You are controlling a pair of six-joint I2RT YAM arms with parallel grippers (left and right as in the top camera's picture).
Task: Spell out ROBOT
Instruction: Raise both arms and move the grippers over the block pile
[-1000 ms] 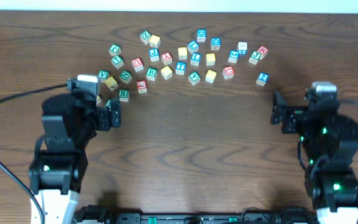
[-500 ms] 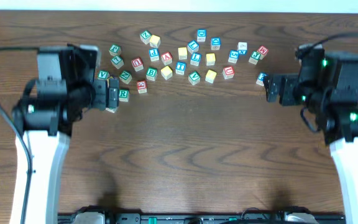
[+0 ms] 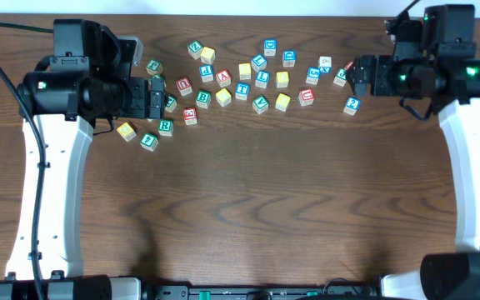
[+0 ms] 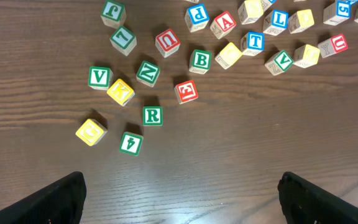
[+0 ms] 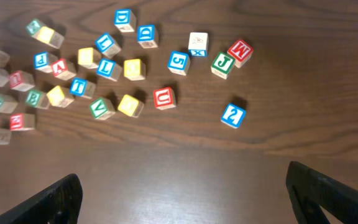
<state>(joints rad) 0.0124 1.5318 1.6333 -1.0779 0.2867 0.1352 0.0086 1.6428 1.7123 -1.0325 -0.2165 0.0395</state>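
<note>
The cubes lie scattered across the far half of the table. In the left wrist view the green R (image 4: 152, 116) sits near the middle, with the green B (image 4: 199, 60) above it and to the right. A plain yellow cube (image 4: 229, 55) lies beside the B, then the blue T (image 4: 254, 42) and another yellow cube (image 4: 306, 55). From overhead I find the R (image 3: 166, 127), B (image 3: 203, 99) and T (image 3: 242, 90). My left gripper (image 4: 180, 190) (image 3: 152, 98) hovers open and empty over the cluster's left end. My right gripper (image 5: 182, 183) (image 3: 362, 77) hangs open and empty at the right end.
Red-letter cubes such as E (image 4: 186, 91) and U (image 5: 163, 98) lie among the others. A green 4 (image 4: 130, 142) and a yellow lettered cube (image 4: 91, 131) sit lowest on the left. A blue 2 (image 5: 233, 115) stands apart on the right. Bare wood fills the near half.
Both arms have swung away from the near side and out over the block cluster, the left above its left end, the right above its right end. Both grippers stayed open.
</note>
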